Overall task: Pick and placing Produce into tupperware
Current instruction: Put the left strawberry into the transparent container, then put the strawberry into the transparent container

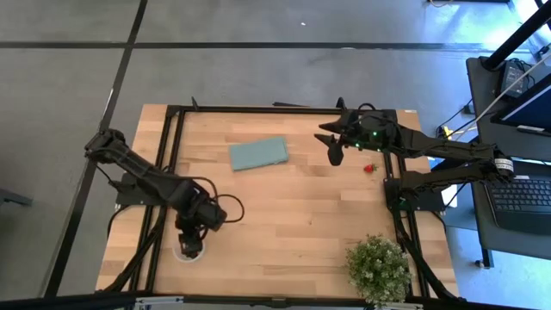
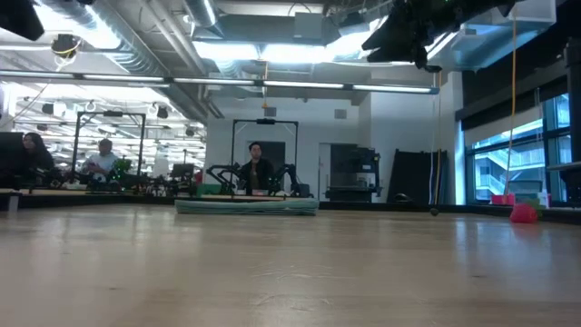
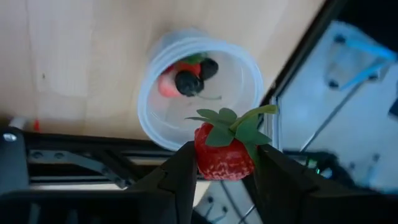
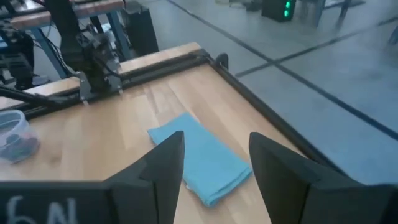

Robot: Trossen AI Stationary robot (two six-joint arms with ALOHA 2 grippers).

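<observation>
The tupperware (image 3: 202,87), a small round clear cup, stands by the table's near left edge (image 1: 188,251) and shows far off in the right wrist view (image 4: 12,134). In it lie a red piece (image 3: 165,85) and two dark berries (image 3: 188,81). My left gripper (image 3: 224,180) hangs just above it (image 1: 190,234), shut on a red strawberry (image 3: 222,158) with green leaves. Another red strawberry (image 1: 369,168) lies on the table at the far right (image 2: 522,213). My right gripper (image 4: 214,168) stands open and raised near it (image 1: 334,153). My left gripper pinches the strawberry's red body (image 3: 205,163) by two opposite sides between its fingers (image 3: 180,180). The fingers slant down from above. The strawberry is lifted clear over the cup's rim, with its leafy top (image 3: 230,123) pointing away from the gripper, toward the cup.
A flat teal-blue cloth (image 1: 258,153) lies at the far middle of the table. A bushy green potted plant (image 1: 379,267) stands at the near right corner. A black frame rail (image 1: 168,172) runs along the table's left side beside the cup.
</observation>
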